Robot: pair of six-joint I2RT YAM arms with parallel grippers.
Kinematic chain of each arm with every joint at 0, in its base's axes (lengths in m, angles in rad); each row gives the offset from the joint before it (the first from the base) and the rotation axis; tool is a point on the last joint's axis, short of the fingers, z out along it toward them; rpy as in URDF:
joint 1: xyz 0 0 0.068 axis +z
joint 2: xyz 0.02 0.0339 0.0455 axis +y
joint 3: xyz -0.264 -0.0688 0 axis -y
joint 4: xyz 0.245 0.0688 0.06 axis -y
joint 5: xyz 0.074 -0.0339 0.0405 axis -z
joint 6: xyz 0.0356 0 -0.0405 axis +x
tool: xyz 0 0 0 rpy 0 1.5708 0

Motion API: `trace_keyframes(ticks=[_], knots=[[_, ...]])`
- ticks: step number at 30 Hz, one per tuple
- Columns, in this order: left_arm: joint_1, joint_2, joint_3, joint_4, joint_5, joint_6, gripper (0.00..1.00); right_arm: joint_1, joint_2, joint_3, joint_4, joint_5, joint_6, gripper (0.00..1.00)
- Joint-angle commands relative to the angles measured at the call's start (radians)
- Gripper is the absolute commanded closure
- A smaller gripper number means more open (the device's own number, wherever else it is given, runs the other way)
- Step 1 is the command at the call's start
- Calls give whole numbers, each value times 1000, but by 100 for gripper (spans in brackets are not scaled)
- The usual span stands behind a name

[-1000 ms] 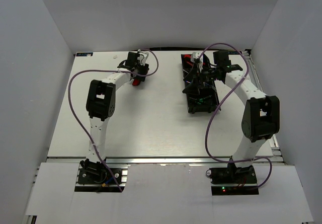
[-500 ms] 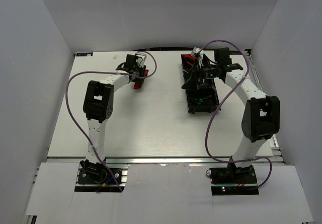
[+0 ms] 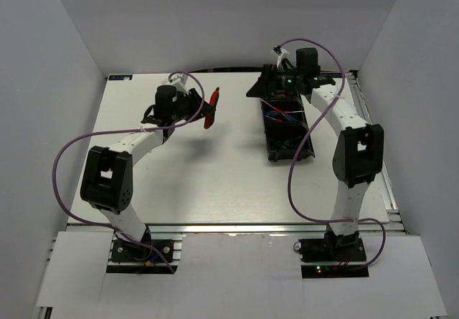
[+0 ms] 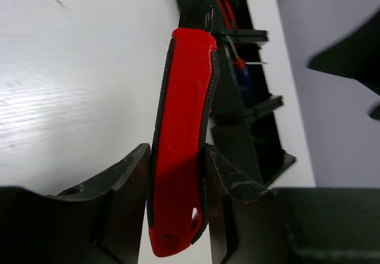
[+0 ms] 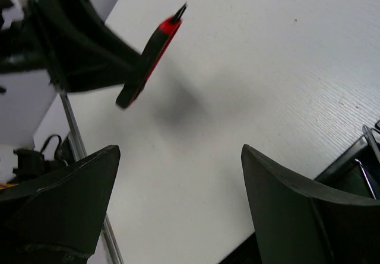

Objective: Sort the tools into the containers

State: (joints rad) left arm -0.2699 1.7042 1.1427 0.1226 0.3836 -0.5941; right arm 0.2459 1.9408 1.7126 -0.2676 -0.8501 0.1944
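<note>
The white counter (image 3: 215,175) is enclosed by pale walls (image 3: 215,18). A red-handled cutter (image 4: 187,98) is clamped in the left tool (image 4: 178,160); the right tool (image 5: 178,157) is spread wide, empty.

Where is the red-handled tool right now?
In the top view the red-handled tool is clamped in the left gripper, held above the far part of the table, left of the black tray.

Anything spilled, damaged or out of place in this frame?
Nothing stands out. The left gripper clamps a red-handled tool above the table; the right gripper hangs open by the far end of the black tray, and the other tools lie inside it.
</note>
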Motion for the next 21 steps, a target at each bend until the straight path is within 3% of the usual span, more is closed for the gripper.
trace_keyframes(ticks=[1,7,19,21], knots=[[-44,-46,-52,111,92,-147,100,61,52,116,-48,86,204,11],[-106,-92,-54,94,32,-60,100,124,64,99,-33,95,350,11],[-167,-97,-11,26,1,72,100,174,66,16,-16,141,425,11],[-173,-98,-11,22,3,85,100,176,69,2,1,141,448,15]])
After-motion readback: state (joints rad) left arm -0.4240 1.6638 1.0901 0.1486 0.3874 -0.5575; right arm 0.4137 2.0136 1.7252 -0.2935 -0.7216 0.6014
